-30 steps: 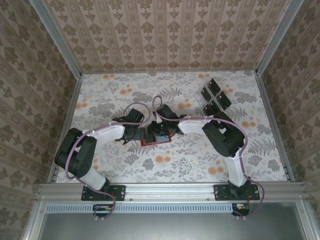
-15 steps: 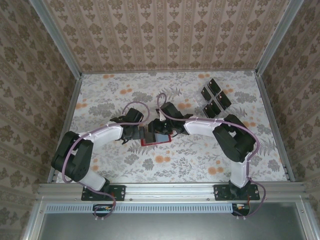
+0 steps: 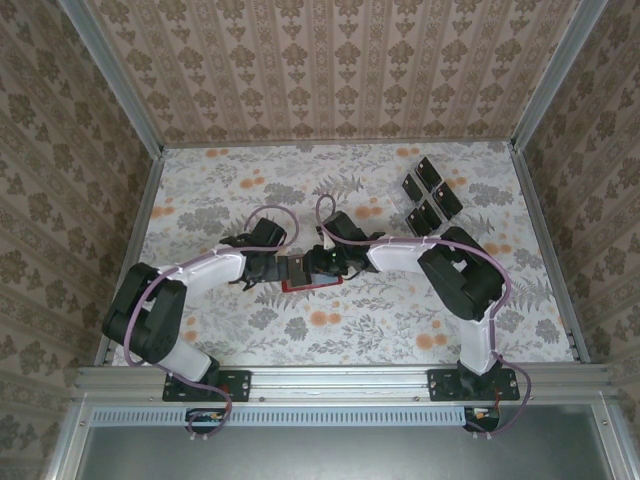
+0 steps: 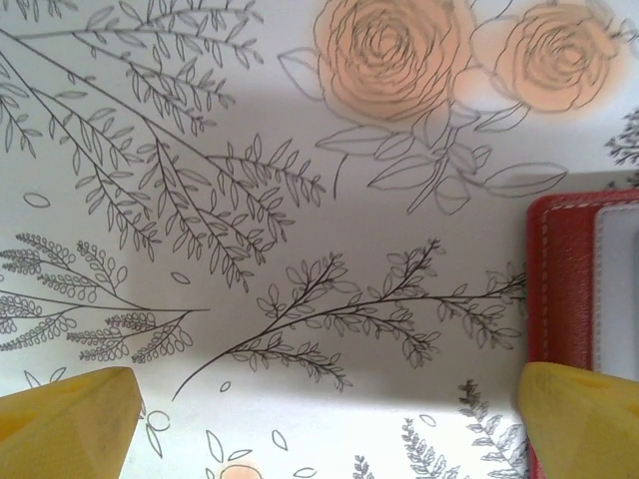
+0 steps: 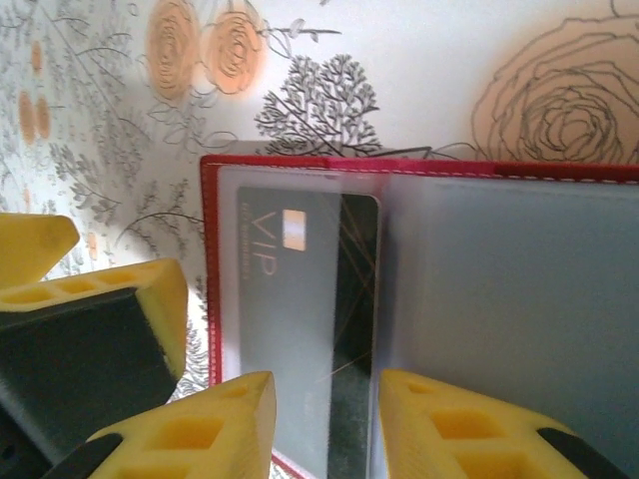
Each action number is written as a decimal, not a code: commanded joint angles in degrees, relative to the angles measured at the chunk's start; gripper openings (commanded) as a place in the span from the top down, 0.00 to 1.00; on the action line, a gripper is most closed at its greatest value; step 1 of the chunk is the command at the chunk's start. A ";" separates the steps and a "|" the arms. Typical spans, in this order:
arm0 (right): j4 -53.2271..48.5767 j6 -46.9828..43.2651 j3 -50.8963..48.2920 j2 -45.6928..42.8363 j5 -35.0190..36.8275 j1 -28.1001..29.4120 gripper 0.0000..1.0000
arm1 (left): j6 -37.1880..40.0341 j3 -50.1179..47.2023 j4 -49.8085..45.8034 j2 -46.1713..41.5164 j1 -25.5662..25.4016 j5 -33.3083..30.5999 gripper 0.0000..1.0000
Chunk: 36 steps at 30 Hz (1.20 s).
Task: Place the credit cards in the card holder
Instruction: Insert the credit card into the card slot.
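1 card holder (image 5: pixel 499 289), 1 card (image 5: pixel 290 329) inside, approx. 4 more cards (image 3: pixel 447 200), 2 arms (image 3: pixel 215 267)

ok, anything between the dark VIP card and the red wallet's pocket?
Nothing visible. The dark VIP card already sits mostly under the greyish translucent pocket of the open red folding wallet, one dark strip left uncovered. The right gripper hovers open over its near end.
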 commanded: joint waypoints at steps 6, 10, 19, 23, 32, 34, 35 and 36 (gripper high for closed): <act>-0.76 -0.04 1.59 1.94 -0.48 0.89 0.67 | -0.81 -1.79 0.35 1.73 0.21 0.48 0.00; -0.99 0.03 2.20 2.41 -0.67 1.43 0.70 | -0.88 -2.17 0.94 2.15 0.17 0.80 0.00; -2.29 0.07 4.64 4.18 -1.05 2.64 0.72 | -1.07 -2.99 2.08 2.37 0.08 1.21 0.00; -2.92 0.15 5.97 5.02 -1.30 3.34 0.73 | -1.16 -3.18 2.30 2.35 0.08 1.37 0.00; -3.51 -0.28 6.16 2.52 -1.82 3.06 0.71 | -0.74 -2.64 1.84 1.92 0.06 1.39 0.00; -3.39 -0.27 5.13 -0.39 -1.61 2.06 0.67 | -0.46 -2.07 1.21 1.30 0.23 1.30 0.00; -3.56 -0.44 4.52 -1.98 -1.46 1.45 0.65 | -0.26 -1.81 0.99 0.69 0.34 1.27 0.00; -3.86 -0.69 3.80 -3.87 -1.08 0.71 0.62 | -0.13 -1.51 0.60 0.09 0.58 1.28 0.00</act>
